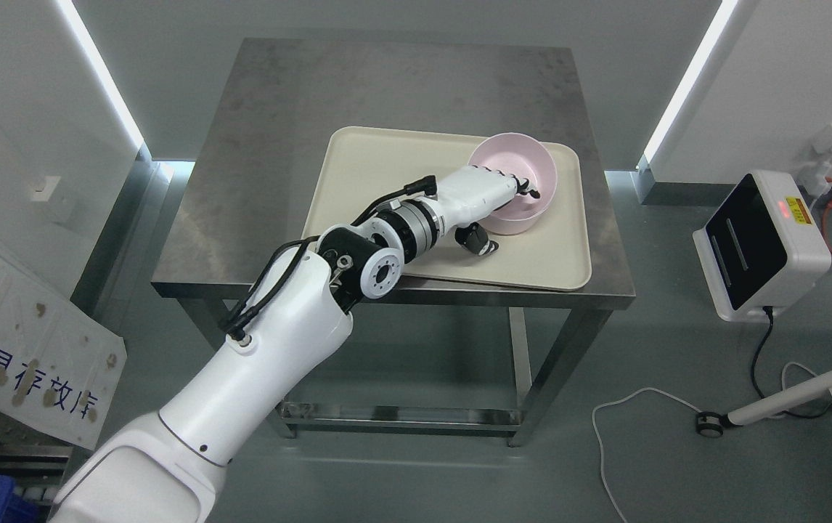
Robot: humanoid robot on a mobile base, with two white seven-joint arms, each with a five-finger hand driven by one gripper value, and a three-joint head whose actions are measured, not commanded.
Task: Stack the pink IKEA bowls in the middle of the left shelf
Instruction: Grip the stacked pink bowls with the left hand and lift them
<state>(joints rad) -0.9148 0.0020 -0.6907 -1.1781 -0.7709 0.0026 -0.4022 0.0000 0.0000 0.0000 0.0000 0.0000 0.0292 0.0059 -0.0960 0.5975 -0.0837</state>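
pink bowl (514,174) sits upright at far right corner of cream tray (358,167), tray lying on steel table (271,131). left hand (485,200) open around bowl's near rim: fingers (528,190) hooked inside, thumb (480,241) outside clear of wall. white box device (761,243) on floor, well apart to the right.

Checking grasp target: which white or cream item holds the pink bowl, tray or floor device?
The cream tray on the steel table; the bowl sits at its far right corner, left hand open around its rim.
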